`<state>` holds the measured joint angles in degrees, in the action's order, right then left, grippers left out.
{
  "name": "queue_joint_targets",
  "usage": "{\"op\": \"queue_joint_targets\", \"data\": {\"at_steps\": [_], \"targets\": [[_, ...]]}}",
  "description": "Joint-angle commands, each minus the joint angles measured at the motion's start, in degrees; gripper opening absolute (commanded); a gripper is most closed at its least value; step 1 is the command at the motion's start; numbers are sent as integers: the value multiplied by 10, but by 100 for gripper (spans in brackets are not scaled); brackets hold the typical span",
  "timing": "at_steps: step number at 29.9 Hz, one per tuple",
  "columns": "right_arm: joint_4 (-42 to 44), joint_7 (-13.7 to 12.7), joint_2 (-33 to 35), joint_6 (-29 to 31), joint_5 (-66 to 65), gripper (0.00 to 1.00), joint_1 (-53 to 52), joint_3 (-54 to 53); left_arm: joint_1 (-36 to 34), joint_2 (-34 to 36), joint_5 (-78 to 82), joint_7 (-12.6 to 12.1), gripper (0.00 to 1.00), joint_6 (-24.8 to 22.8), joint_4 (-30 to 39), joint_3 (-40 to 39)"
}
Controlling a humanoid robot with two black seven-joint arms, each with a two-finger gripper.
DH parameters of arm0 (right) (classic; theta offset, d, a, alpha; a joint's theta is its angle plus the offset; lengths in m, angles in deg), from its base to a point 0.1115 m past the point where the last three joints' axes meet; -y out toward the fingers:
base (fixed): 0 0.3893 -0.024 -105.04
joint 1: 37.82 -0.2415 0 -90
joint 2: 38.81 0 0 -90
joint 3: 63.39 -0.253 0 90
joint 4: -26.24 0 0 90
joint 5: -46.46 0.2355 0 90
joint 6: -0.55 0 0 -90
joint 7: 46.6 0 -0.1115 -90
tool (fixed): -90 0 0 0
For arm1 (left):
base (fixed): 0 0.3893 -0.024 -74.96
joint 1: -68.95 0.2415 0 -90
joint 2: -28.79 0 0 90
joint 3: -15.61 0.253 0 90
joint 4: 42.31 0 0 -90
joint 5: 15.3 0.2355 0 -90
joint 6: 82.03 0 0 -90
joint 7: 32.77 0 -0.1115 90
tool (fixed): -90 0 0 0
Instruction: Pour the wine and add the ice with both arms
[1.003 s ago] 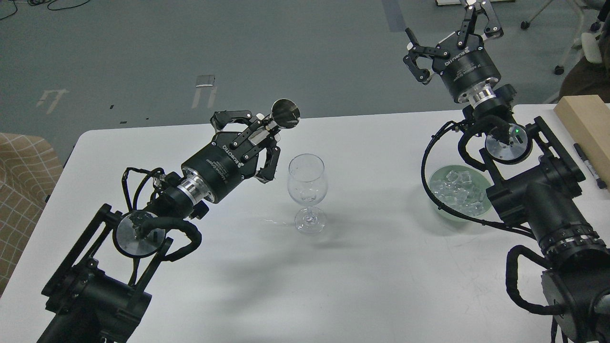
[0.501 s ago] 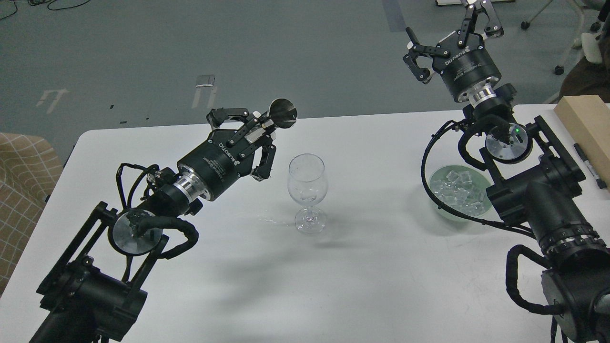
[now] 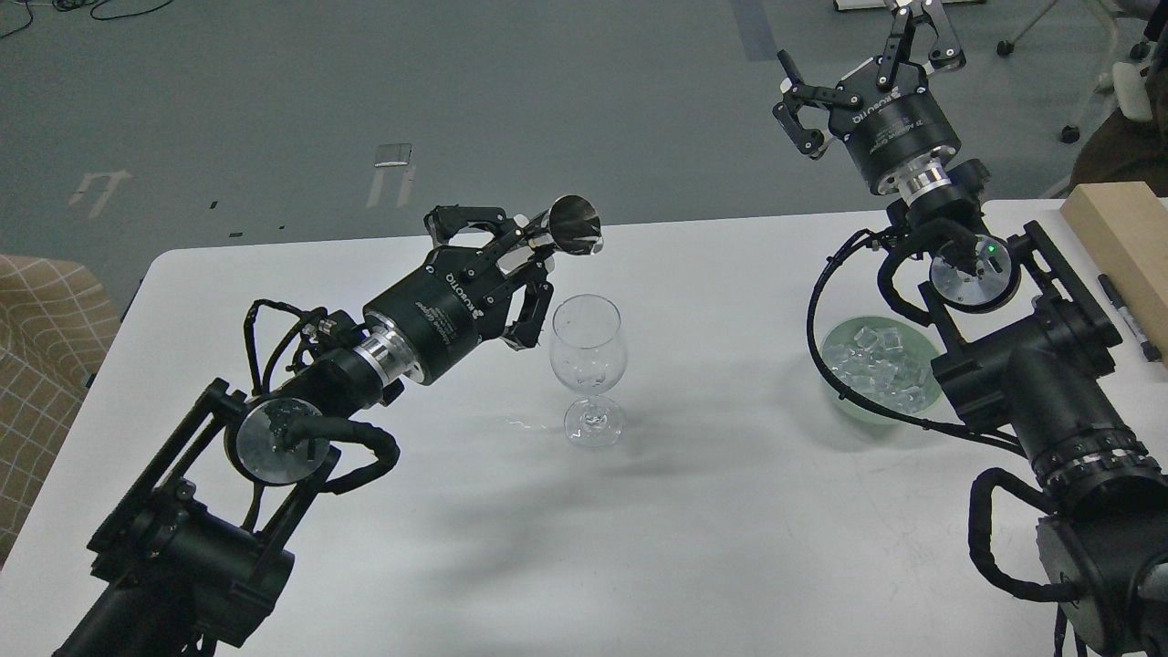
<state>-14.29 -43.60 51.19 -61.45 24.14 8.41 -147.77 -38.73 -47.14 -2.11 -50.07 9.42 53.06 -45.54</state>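
Observation:
A clear wine glass (image 3: 588, 365) stands upright in the middle of the white table (image 3: 693, 529); a few small clear pieces seem to lie in its bowl. My left gripper (image 3: 538, 245) is shut on a small shiny metal cup (image 3: 575, 224), held tipped on its side just above and left of the glass rim. Ice cubes (image 3: 881, 367) fill a pale green bowl (image 3: 844, 401) at the right, partly hidden by my right arm. My right gripper (image 3: 858, 41) is open and empty, raised high beyond the table's far edge.
A light wooden block (image 3: 1122, 239) and a black marker (image 3: 1130, 318) lie at the table's right edge. A small wet spot (image 3: 516, 422) lies left of the glass foot. A chair with a checked cushion (image 3: 41, 347) stands to the left.
My left gripper with the metal cup has shifted right, closer to the wine glass rim. The right arm has hardly moved.

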Motion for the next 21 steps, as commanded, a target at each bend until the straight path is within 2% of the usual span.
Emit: {"op": "queue_joint_targets", "data": {"at_steps": [1, 21], "targets": [[0, 0, 0, 0, 0, 100, 0, -1, -3, -3, 4, 1, 20, 0, 0, 4], [0, 1, 0, 0, 0, 100, 0, 0, -5, 7, 11, 4, 20, -13, -12, 4]]}}
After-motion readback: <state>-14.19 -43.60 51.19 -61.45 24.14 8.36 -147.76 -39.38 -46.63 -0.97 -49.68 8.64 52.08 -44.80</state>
